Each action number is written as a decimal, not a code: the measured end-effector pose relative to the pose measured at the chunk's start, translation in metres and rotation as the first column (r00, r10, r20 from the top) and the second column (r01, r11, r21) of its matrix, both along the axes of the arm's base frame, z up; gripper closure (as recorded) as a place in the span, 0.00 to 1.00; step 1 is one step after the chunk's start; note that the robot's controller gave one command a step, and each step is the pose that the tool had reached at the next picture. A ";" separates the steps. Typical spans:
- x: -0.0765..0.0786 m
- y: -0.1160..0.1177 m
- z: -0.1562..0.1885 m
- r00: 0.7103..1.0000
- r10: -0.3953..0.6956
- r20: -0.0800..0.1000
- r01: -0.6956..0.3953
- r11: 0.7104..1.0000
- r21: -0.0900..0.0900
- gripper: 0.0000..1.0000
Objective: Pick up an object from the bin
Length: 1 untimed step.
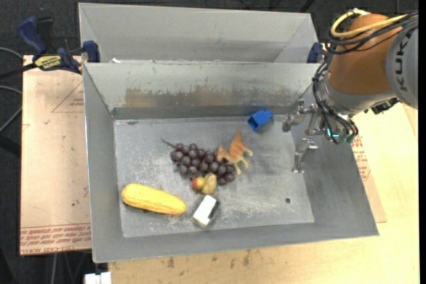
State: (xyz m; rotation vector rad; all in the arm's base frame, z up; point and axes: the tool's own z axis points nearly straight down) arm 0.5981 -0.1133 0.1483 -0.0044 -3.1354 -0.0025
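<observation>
1. Gripper (295,141) hangs low in the right part of the grey metal bin (200,86), close to the right sloping wall.
2. Its two metal fingers (299,157) stand apart, and the bare, scratched floor of the bin shows between them.
3. The arm (403,70) comes in from the right side of the camera view; an orange cover (359,63) sits above the gripper, with yellow cables (346,18) on top of it.
4. The nearest thing is a small blue block (260,119). It lies to the left of the gripper and a little toward the far wall, near but not touching.
5. Further left of the gripper, and a little toward the near side, stands an orange toy animal (237,150). It is just beside a bunch of dark purple grapes (202,161), which lies still further left.
6. At the near edge of the grapes lie two small fruits (204,183), one reddish and one yellow-green; whether they touch the grapes I cannot tell.
7. A small white box (205,210) lies left of the gripper and closer to the near wall, just below the small fruits.
8. A yellow corn cob (153,199) lies farthest from the gripper, at the left near side of the floor, close to the white box but apart from it.
</observation>
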 end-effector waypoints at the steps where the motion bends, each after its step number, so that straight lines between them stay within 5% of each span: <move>1: 0.002 0.000 0.005 1.000 0.002 0.008 -0.002 1.000 -0.001 0.00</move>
